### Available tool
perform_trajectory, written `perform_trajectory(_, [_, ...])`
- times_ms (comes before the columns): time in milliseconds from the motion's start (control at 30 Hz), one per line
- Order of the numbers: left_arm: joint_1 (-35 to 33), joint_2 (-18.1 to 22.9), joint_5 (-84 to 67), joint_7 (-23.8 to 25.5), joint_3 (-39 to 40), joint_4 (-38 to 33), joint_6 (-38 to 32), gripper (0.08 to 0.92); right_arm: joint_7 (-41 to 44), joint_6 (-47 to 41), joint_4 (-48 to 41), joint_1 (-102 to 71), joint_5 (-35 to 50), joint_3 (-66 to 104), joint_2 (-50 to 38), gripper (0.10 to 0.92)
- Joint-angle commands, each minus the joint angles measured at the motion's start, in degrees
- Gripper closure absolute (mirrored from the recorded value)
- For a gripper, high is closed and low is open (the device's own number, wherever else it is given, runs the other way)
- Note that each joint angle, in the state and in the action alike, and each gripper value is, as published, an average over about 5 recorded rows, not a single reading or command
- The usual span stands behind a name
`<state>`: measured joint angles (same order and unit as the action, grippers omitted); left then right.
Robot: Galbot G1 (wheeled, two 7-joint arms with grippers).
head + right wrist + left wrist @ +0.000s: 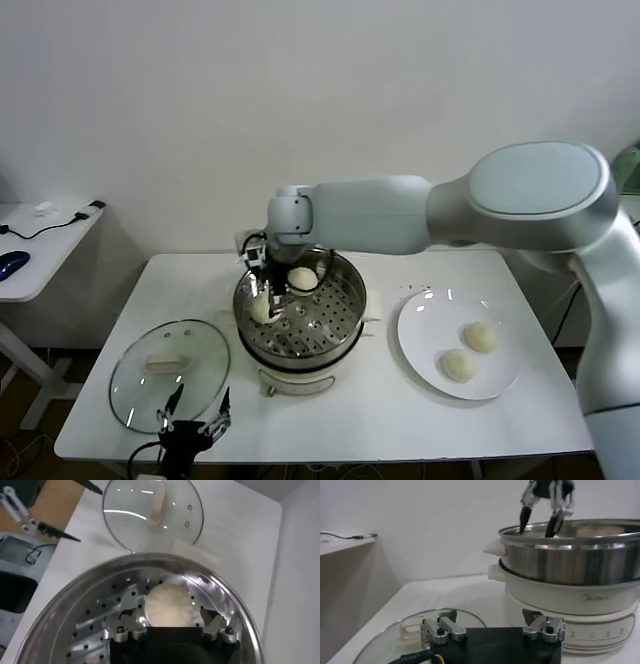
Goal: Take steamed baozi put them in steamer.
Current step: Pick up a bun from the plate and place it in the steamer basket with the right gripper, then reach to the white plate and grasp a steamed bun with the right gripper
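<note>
The steamer [352, 287] stands mid-table, a shiny steel pot with a perforated tray on a cream base; it also shows in the left wrist view [570, 555]. Two baozi lie in it, one at the back [302, 278] and one at the left [262, 308]. Two more baozi [480, 337] [459, 366] lie on the white plate [425, 335]. My right gripper [266, 291] hangs over the left baozi [167, 605], open, its fingers on either side and apart from it. My left gripper [196, 420] is open and empty at the table's front edge.
A round glass lid [170, 370] lies flat on the table left of the steamer, just beyond my left gripper [490, 616]. A side table with a cable and a blue mouse [10, 263] stands at the far left. A wall is behind.
</note>
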<state>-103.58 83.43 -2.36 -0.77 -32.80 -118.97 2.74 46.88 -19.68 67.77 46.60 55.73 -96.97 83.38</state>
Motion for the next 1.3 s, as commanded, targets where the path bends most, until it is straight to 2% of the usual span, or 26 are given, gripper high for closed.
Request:
perform_trajectory(33, [0.1, 0.0, 0.0, 0.0, -0.2, -0.5, 0.1, 0.177, 10.7, 7.2, 9.9, 14.2, -3.0, -6.4, -21.7, 0.202])
perform_trajectory(267, [0.8, -0.2, -0.3, 0.1, -1.1, 0.1, 0.2, 0.177, 10.8, 7.9, 20.2, 19.2, -12.9, -18.4, -39.3, 0.203])
perform_trajectory(367, [1.1, 0.1, -0.6, 0.2, -1.4, 0.1, 0.6, 0.177, 9.6, 7.5, 21.5, 15.1, -17.8, -19.3, -45.0, 0.202])
perform_trajectory(533, [1.1, 0.7, -0.8, 0.2, -1.7, -0.1, 1.0, 0.177, 6.9, 6.3, 20.5, 5.1, -23.6, -16.2, -49.8, 0.203])
perform_trajectory(900, [0.2, 1.1, -0.6, 0.1, -1.8, 0.3, 0.8, 0.177, 1.8, 2.3, 15.7, -18.1, -30.8, -0.1, -51.5, 0.203])
perform_trajectory(1300, [-0.5, 1.3, -0.5, 0.0, -2.0, 0.2, 0.4, 0.177, -0.4, 0.9, 10.0, -26.4, -32.9, 8.3, -47.6, 0.203])
